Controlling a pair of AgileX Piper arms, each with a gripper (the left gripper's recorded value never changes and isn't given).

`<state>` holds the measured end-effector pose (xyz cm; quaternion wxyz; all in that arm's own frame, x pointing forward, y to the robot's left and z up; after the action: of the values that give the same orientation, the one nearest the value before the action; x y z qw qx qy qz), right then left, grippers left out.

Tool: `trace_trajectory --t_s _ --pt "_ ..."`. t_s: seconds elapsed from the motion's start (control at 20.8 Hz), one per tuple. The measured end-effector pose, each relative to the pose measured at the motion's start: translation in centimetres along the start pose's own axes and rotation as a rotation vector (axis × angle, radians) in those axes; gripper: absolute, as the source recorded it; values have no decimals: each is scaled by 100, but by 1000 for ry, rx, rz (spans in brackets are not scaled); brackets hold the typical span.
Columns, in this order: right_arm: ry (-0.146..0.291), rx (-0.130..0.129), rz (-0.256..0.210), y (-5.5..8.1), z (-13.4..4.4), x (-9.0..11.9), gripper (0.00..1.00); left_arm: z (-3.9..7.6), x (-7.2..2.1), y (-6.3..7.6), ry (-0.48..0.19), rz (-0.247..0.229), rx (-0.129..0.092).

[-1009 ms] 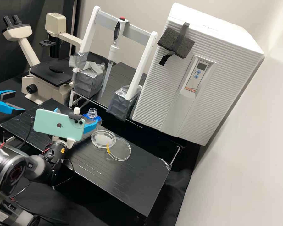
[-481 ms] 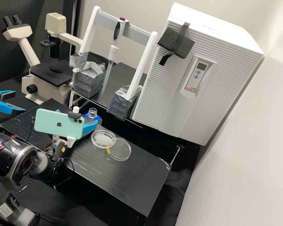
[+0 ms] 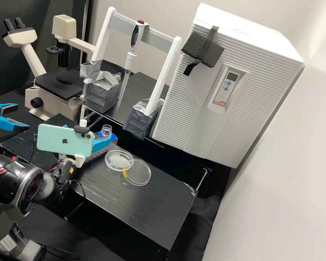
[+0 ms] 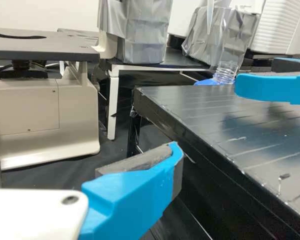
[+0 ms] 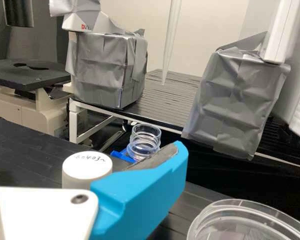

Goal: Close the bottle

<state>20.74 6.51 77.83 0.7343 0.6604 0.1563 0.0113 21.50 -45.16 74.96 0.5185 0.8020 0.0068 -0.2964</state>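
Note:
A clear bottle (image 3: 105, 129) stands open at the back edge of the black raised platform (image 3: 152, 203); its open neck (image 5: 145, 140) faces up. My right gripper (image 3: 86, 131), carrying a mint phone (image 3: 63, 140), hovers just in front of the bottle, shut on a white cap (image 3: 82, 123). The cap (image 5: 86, 167) sits beside the blue finger (image 5: 145, 190), a little short of the bottle's mouth and to one side. My left gripper (image 3: 5, 116) hangs open off the platform's left end, its fingers (image 4: 135, 185) wide apart, with the bottle (image 4: 225, 72) far beyond.
Two clear petri dishes (image 3: 118, 159) (image 3: 137, 173) lie on the platform right of the bottle. Behind stand a microscope (image 3: 43, 83), a pipette stand with taped grey feet (image 3: 101, 90), and a large white ribbed machine (image 3: 228, 83).
My right gripper with the cap has shifted a little left and back, and its arm's elbow has swung. The left gripper has kept still.

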Motion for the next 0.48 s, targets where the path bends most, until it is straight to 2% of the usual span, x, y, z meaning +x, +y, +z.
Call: trace_trajectory --t_s 0.19,0.34,0.48 --pt "-10 7 9 8 9 0 0 0 0 0 0 0 0" --pt "-10 -2 10 1 -1 1 0 0 0 0 0 0 0" --pt "-6 -21 7 -15 -22 3 0 0 0 0 0 0 0"
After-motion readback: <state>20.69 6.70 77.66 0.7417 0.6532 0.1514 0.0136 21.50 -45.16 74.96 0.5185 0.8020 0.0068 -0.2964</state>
